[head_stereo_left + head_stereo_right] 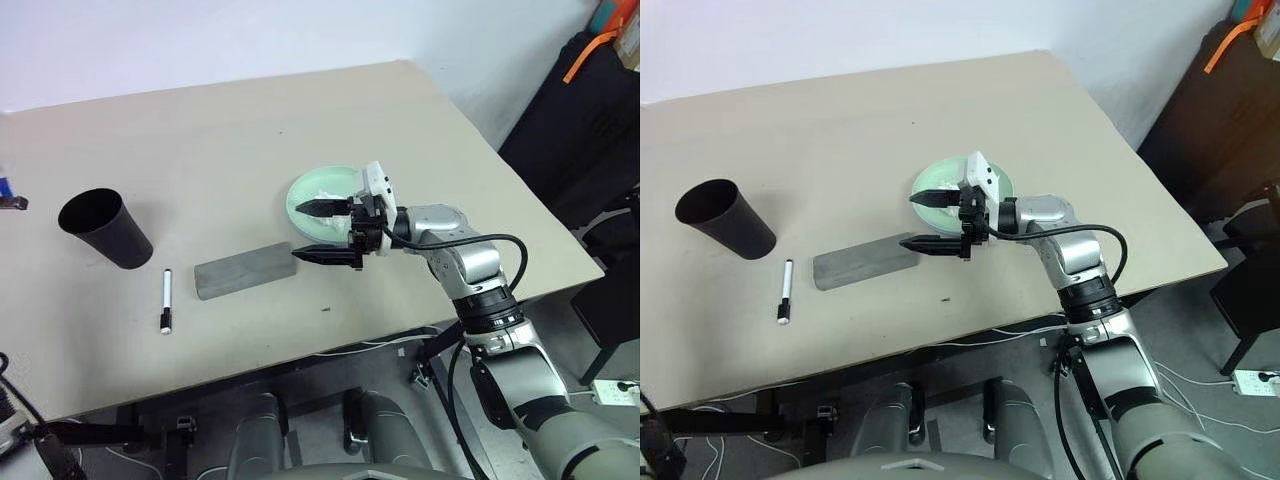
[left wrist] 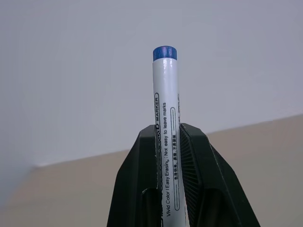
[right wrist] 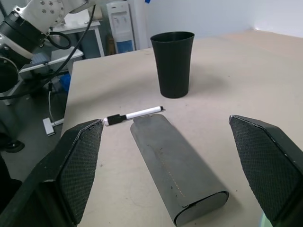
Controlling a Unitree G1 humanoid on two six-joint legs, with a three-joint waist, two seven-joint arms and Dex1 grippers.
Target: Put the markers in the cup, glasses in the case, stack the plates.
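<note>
In the left wrist view my left gripper (image 2: 168, 130) is shut on a white marker with a blue cap (image 2: 165, 85), which sticks up between the fingers against the wall. The second marker (image 1: 166, 300), black-capped, lies on the table between the black cup (image 1: 105, 228) and the closed grey case (image 1: 245, 270). My right gripper (image 1: 299, 231) hovers open at the case's right end, in front of the mint green plate (image 1: 305, 205), with nothing between its fingers. The glasses are out of view.
Something white and crumpled lies on the green plate (image 1: 322, 188). The table's right edge (image 1: 560, 225) borders dark furniture (image 1: 590, 130). A water dispenser (image 3: 118, 23) stands beyond the table's left end.
</note>
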